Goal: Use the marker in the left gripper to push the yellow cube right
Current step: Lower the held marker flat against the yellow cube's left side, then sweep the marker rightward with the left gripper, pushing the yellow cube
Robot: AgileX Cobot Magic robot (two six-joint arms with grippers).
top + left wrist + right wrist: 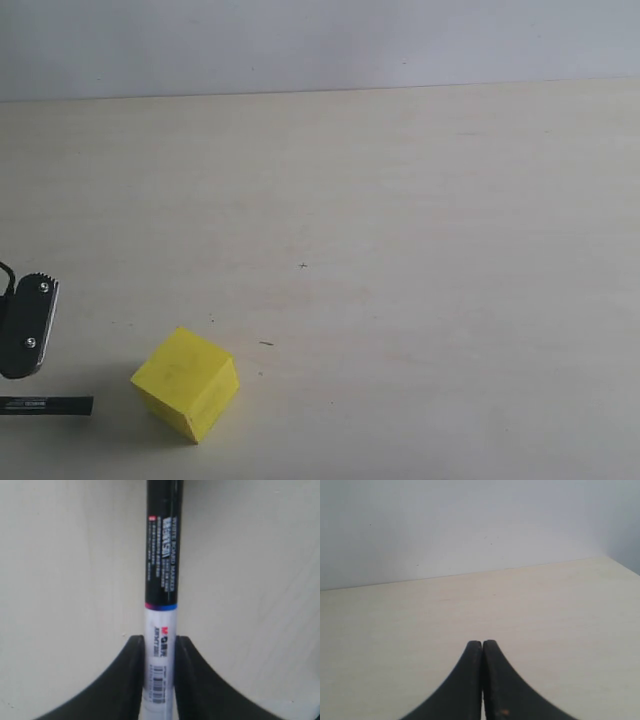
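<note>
Surface (400,200) of pale wood is bounded at the far edge by a grey wall (320,40), and broad open room is offered to the right of and beyond the yellow cube (187,382). The left fingers (131,675) are clamped on the white barrel of the marker (162,555), while the right fingers (470,680) are pressed together. The cube, bright, matte and sharp-edged, is placed near and to the left, turned corner-on. The marker's black end is pointed rightward, near the cube's left side but apart from it.
</note>
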